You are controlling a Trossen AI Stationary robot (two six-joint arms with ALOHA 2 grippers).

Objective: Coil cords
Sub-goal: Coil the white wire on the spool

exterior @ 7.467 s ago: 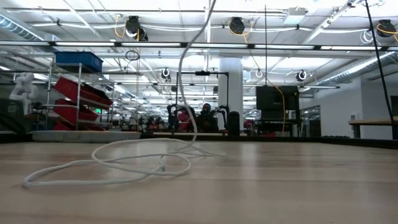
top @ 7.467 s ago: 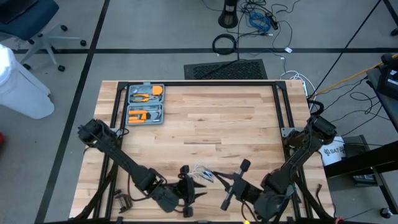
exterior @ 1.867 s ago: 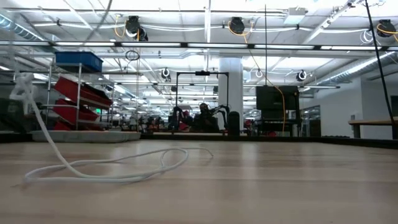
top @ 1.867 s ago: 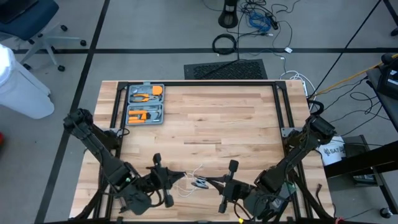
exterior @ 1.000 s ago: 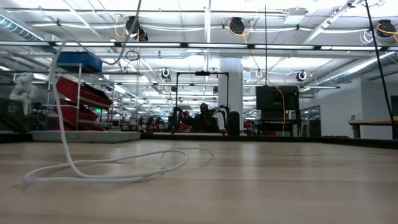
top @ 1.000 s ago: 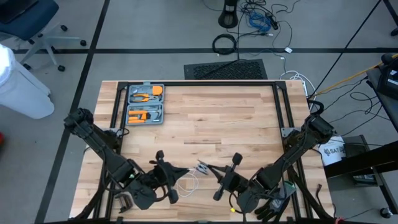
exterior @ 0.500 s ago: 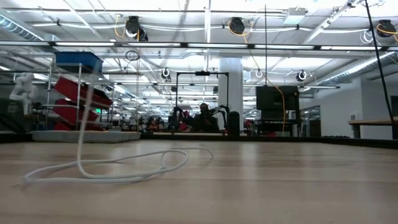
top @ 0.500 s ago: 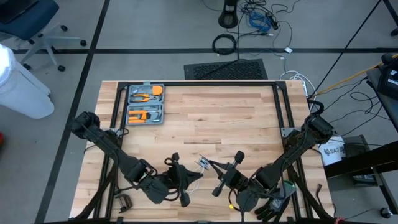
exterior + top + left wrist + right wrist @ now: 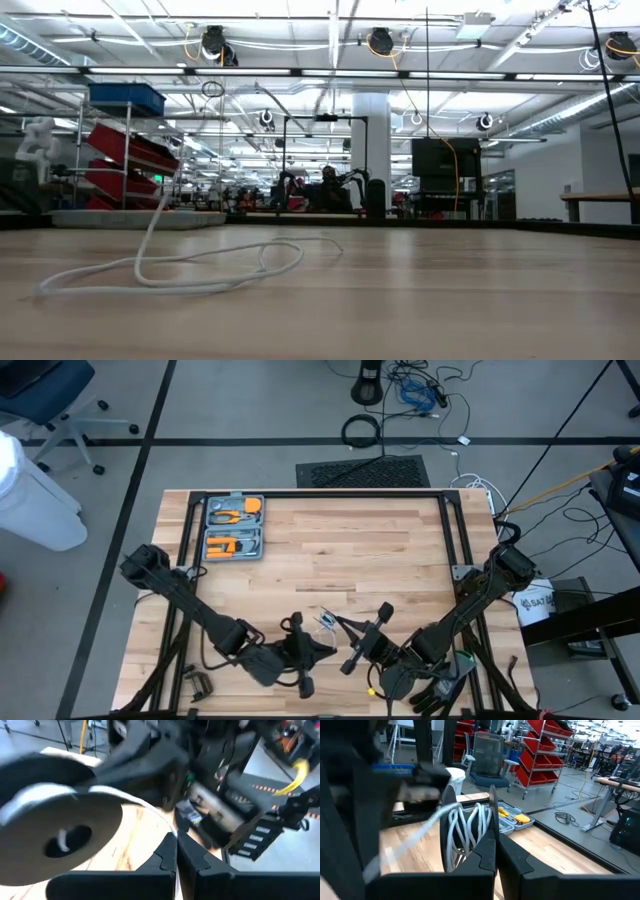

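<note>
Clearly the winding is under way: the right gripper (image 9: 341,624), near the front edge of the surface (image 9: 330,550), has its jaws clenched on the small reel (image 9: 470,837), which its wrist view shows edge-on with several turns of white cord (image 9: 170,272) already lying between the flanges. The left gripper (image 9: 322,649) sits just beside it, jaws likewise clenched; its wrist view shows the cord running out from between the fingers towards the reel's dark round face (image 9: 55,837), so it appears to be pinching the line as the feeding hand. The rest of the cord trails in a loose loop on the wood, seen from the low view, with one strand rising up to the arms

To do this step well, I judge the left arm should circle the reel in a steady orbit, keeping light tension so each turn drops into the groove rather than over a flange. The reel should be held steady, and the slack loop watched for snags or knots
</note>
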